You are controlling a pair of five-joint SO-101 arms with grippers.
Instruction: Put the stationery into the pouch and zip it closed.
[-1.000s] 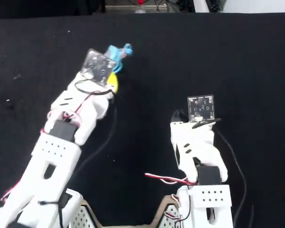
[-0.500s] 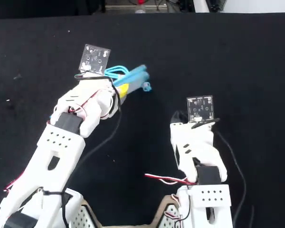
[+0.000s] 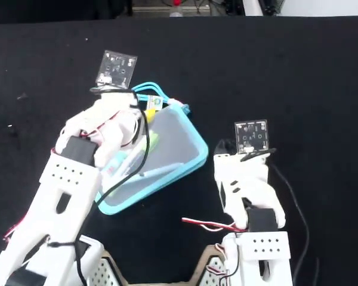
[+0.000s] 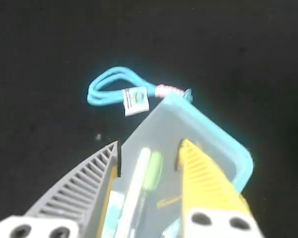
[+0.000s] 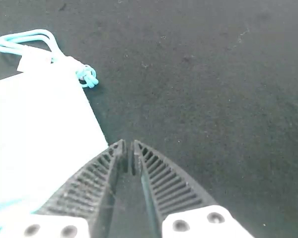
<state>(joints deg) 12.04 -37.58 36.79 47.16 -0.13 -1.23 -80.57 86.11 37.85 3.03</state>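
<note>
white arms (image 3: pixel 250 185), red-black cables (image 3: pixel 206 225), ribbed grey and yellow fingers (image 4: pixel 208 183)

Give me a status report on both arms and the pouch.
Left gripper open over the pouch. Right gripper shut, empty, beside it. Pouch flat on table, pens inside; cannot tell if zipped.

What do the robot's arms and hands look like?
The left arm and right arm are chunky white plastic with rows of little holes. Red wires and a black cable trail from them, and each wrist carries a small square board. The left hand has one grey finger and one yellow finger, both ridged. The right hand has two dark ridged fingers.
</note>
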